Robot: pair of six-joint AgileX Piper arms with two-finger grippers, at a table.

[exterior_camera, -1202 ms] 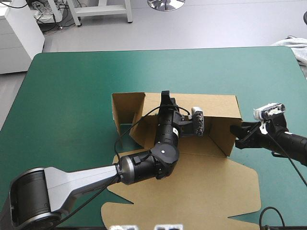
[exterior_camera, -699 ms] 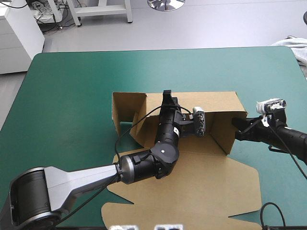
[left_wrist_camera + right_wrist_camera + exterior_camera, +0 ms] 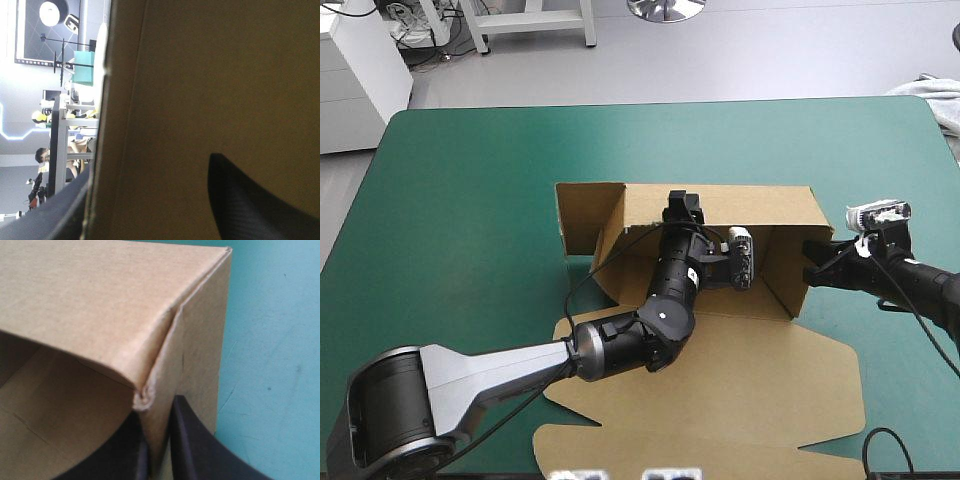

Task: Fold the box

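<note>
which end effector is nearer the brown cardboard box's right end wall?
Right. Right end effector is shut on the box's right end wall; left end effector straddles the back wall, mid-length.

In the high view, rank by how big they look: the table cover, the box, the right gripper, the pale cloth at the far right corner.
1. teal-green cover
2. box
3. right gripper
4. pale cloth, which is cut off.
</note>
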